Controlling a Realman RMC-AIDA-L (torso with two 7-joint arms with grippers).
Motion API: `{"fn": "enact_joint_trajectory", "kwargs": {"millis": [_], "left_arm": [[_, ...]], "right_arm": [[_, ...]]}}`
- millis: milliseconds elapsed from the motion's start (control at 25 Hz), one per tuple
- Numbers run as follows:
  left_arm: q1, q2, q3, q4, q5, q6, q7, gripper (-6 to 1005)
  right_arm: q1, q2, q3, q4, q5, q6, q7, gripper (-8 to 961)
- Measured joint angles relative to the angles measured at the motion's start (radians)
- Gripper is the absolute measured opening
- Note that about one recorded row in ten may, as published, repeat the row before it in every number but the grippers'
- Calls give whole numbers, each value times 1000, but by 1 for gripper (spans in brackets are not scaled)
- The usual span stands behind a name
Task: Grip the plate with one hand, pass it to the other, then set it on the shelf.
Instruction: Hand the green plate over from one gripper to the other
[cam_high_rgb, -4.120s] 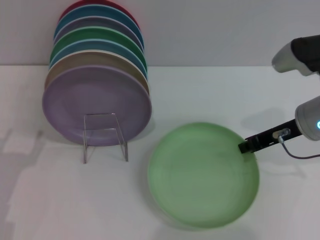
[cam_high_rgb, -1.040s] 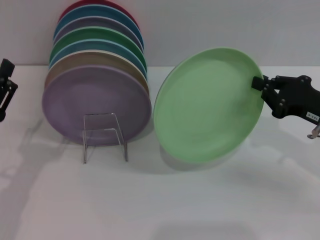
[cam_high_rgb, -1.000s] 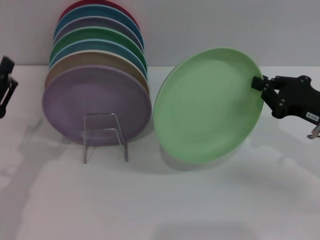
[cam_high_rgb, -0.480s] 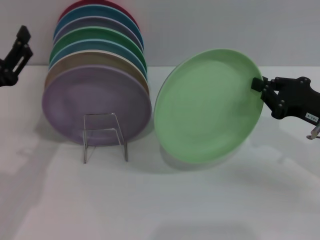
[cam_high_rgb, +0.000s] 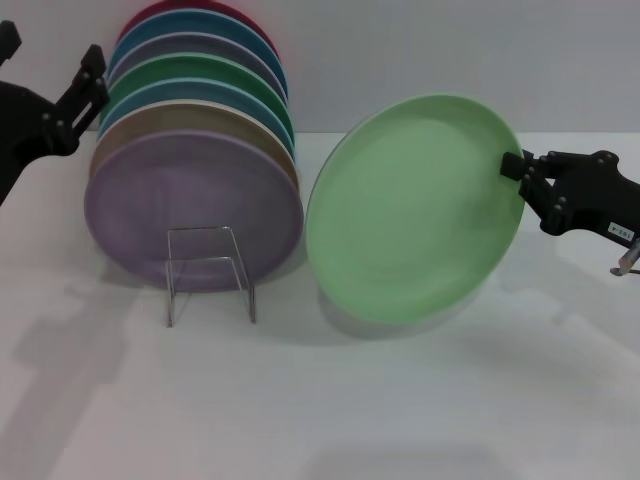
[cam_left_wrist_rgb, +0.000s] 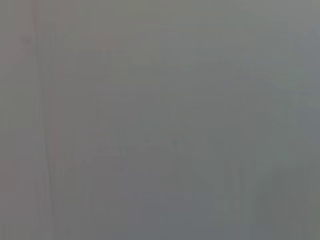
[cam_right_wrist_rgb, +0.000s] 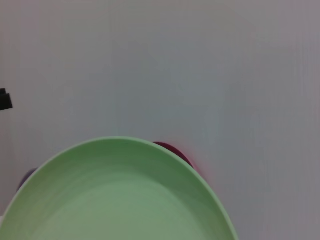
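The pale mint-green plate (cam_high_rgb: 415, 210) is held up on edge above the white table, tilted, its face towards me. My right gripper (cam_high_rgb: 518, 178) is shut on its right rim. The plate also fills the lower part of the right wrist view (cam_right_wrist_rgb: 120, 200). My left gripper (cam_high_rgb: 50, 55) is raised at the far left, beside the top of the plate stack, with its fingers apart and empty. The clear wire shelf (cam_high_rgb: 210, 272) stands on the table in front of the lilac plate (cam_high_rgb: 190, 205). The left wrist view shows only plain grey.
A stack of several coloured plates (cam_high_rgb: 200, 90) leans upright behind the clear shelf, against the back wall. The white table (cam_high_rgb: 320, 400) stretches towards me. A red plate's edge (cam_right_wrist_rgb: 175, 150) shows behind the green plate in the right wrist view.
My left gripper has risen and moved right, from the table's left edge to beside the top of the plate stack. The green plate and right gripper have risen from the table.
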Motion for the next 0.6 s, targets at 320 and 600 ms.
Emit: {"fn": "enact_joint_trajectory", "kwargs": {"millis": [320,600], "left_arm": [[-3,-39,-38,-71,0,-153,48,782],[-13,-37,-39,-117,0,-222,29,781]], "right_arm": [[2,-1,0,0,-1,0,-1,20],[5,-1,11,0,-1,0,-3,20]]}}
